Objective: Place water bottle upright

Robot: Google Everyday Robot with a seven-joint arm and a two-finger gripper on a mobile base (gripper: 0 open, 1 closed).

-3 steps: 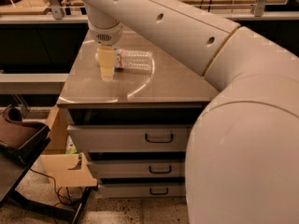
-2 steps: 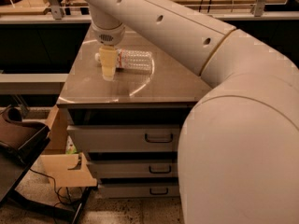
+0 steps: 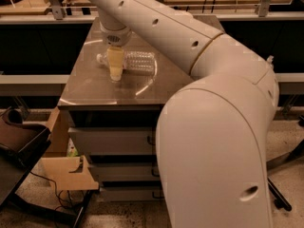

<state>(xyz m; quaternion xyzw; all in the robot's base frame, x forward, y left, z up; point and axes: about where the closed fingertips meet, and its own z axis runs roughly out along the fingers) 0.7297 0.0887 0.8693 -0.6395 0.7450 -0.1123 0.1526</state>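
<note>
The water bottle (image 3: 140, 62) is clear ribbed plastic and lies on its side on the grey cabinet top (image 3: 95, 91). Its white cap (image 3: 99, 59) points left. My gripper (image 3: 115, 76) hangs down at a slant from the wrist (image 3: 114, 32) over the bottle's neck end. Its yellowish tip is above the cabinet top in front of the bottle and hides the part of the bottle near the neck. No label band shows on the bottle from here.
The cabinet has several drawers with dark handles (image 3: 151, 140) below the top. My large white arm (image 3: 218, 127) fills the right foreground. A cardboard piece (image 3: 69, 172) and a dark seat (image 3: 19, 141) stand at lower left. A rail (image 3: 266, 17) runs behind.
My gripper has shifted slightly to the right along the bottle's neck end. The bottle still lies on its side in the same place.
</note>
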